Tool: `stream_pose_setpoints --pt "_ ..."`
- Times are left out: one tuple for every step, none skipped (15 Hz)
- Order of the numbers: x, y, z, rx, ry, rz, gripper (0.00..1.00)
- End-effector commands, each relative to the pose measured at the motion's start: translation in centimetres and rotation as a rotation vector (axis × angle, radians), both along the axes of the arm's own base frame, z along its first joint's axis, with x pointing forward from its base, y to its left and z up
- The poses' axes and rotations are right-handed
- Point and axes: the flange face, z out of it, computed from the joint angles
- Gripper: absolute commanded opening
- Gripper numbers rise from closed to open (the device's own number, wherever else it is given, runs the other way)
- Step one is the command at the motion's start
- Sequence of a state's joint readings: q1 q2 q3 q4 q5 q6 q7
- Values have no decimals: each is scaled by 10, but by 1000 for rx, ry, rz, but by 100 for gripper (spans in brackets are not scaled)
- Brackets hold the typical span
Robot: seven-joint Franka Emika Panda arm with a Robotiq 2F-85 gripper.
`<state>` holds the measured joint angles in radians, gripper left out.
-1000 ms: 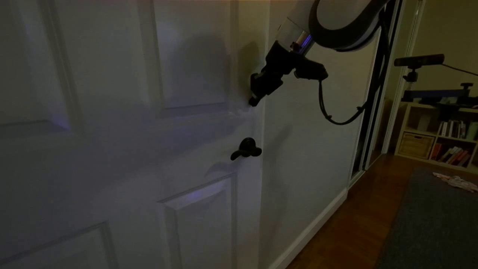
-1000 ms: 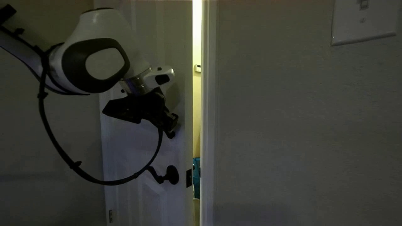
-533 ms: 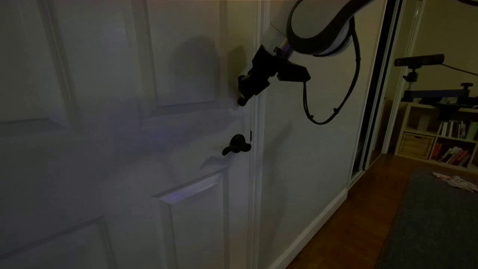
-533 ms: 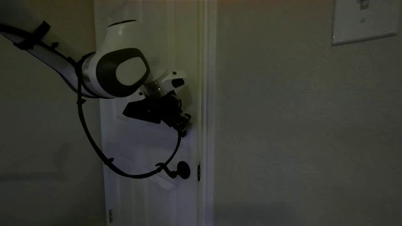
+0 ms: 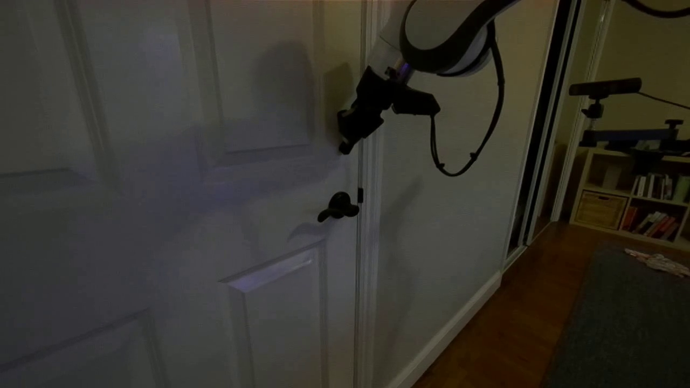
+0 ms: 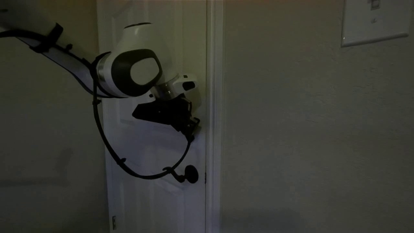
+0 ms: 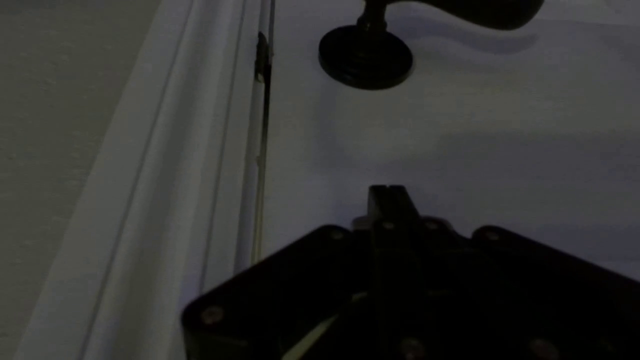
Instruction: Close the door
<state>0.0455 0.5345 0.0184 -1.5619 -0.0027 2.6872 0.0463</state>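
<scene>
The white panelled door (image 5: 178, 226) stands at its frame; it also shows in an exterior view (image 6: 194, 207) with no lit gap along its edge. In the wrist view the door (image 7: 475, 110) has a thin seam beside the frame. The black lever handle (image 5: 339, 206) shows in both exterior views (image 6: 191, 174) and at the top of the wrist view (image 7: 366, 57). My gripper (image 7: 388, 187) is shut and empty, its fingertips together. In both exterior views my gripper (image 5: 345, 149) (image 6: 191, 139) is at the door face above the handle, near the latch edge; contact is hard to tell.
The white door frame (image 6: 215, 129) borders the latch side, with a dark latch plate (image 7: 261, 57) at the seam. My cable (image 6: 142, 176) hangs in a loop across the handle's view. A switch plate (image 6: 375, 24) is on the wall. A bookshelf (image 5: 630, 196) stands far back.
The door was ajar with a bright gap one second ago. It has swung to the frame and the gap is gone. My gripper has moved with it, staying shut above the handle.
</scene>
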Motion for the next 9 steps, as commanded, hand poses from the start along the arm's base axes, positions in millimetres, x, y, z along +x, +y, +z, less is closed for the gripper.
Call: stream_pose_setpoints --pt "-11 -9 -8 -31 110 41 29" --pt "-19 -12 -11 -63 162 53 29" --pt "-28 -15 -11 -90 219 74 33" --pt "-38 -18 -11 -109 268 92 39" --pt "-46 -21 -11 -127 318 110 46" --pt "-57 -22 -8 -130 370 141 51" --pt "-68 -25 -7 -144 423 154 58" --pt "-79 -28 -4 -151 469 170 64" --pt "-91 -33 0 -162 511 168 72"
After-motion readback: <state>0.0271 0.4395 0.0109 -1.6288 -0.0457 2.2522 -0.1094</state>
